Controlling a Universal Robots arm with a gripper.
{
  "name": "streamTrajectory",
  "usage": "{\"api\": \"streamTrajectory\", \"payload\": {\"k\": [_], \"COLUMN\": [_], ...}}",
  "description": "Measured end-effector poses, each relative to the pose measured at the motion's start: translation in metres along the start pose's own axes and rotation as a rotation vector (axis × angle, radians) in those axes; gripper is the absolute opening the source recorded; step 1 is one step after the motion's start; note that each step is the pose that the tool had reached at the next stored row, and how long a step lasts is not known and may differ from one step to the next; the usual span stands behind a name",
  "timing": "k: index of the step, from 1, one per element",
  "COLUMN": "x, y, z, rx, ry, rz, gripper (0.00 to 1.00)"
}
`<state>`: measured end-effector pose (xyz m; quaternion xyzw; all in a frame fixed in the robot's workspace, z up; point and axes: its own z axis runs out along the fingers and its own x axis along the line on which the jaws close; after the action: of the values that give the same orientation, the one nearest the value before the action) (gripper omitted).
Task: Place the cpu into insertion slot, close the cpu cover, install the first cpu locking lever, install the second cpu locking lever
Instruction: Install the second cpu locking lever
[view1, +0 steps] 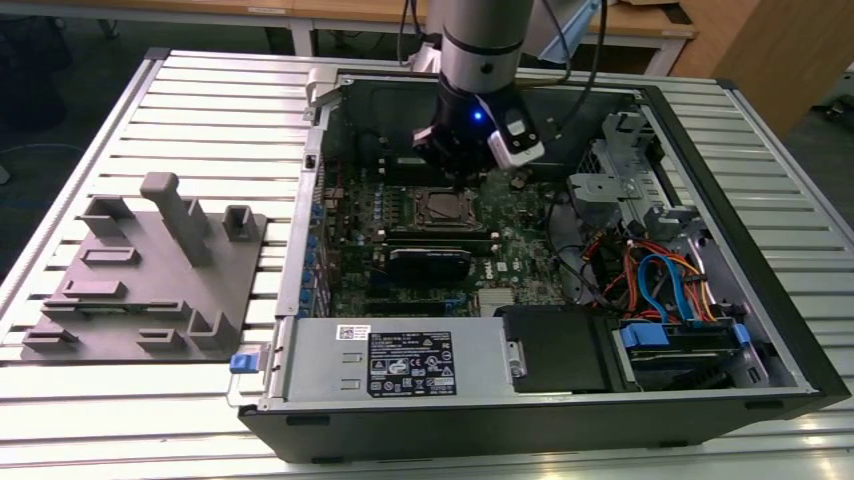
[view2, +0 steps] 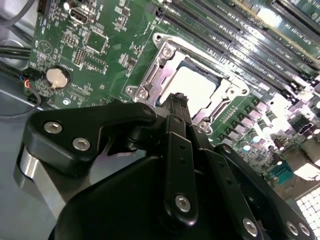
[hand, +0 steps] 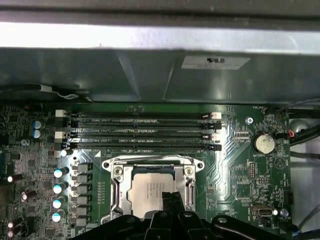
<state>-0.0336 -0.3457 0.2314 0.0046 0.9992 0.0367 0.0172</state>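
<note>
The slatted metal bench (view1: 200, 100) carries an open desktop computer case (view1: 747, 260), lying on its side, and close beside it, at about nine o'clock in the exterior view, a grey fixture plate (view1: 134, 290) with upright pegs and blocks. Inside the case, the green motherboard (view1: 514, 215) fills the middle, with a power supply box (view1: 400, 360) at six o'clock of it and a bundle of blue and orange cables (view1: 661, 280) at about four o'clock. The robot arm (view1: 478, 45) comes down from twelve o'clock into the case, and its black end effector (view1: 461, 165) hangs just above the socket area. In both wrist views the end effector (view2: 176, 102) (hand: 167, 197) has its fingertips brought together to a narrow point right over the edge of the socket, gripping nothing. The cpu (hand: 150, 192) (view2: 192, 90) lies flat in the insertion slot (hand: 152, 187), its pale metal top showing. The cpu cover (hand: 117, 187) (view2: 165, 62) lies down around the chip, its silvery frame bordering the window. Four long black memory slots (hand: 140, 131) run side by side just beyond the socket. A round coin battery (hand: 263, 142) (view2: 59, 77) sits on the board near the socket.
</note>
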Motion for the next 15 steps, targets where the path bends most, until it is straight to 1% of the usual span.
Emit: {"api": "streamTrajectory", "payload": {"k": [5, 7, 10, 14, 15], "x": [0.0, -0.0001, 0.0, -0.0002, -0.0002], "y": [-0.0044, -0.0059, -0.0062, -0.0059, -0.0058], "z": [0.0, 0.0, -0.0001, -0.0048, -0.0051], "rx": [0.0027, 0.0027, 0.0028, 0.0031, 0.0033], "ry": [0.0003, 0.0002, 0.0004, 0.0013, 0.0015], "rz": [0.0, 0.0, 0.0, 0.0, 0.0], "gripper": [0.1, 0.1, 0.1, 0.1, 0.1]}}
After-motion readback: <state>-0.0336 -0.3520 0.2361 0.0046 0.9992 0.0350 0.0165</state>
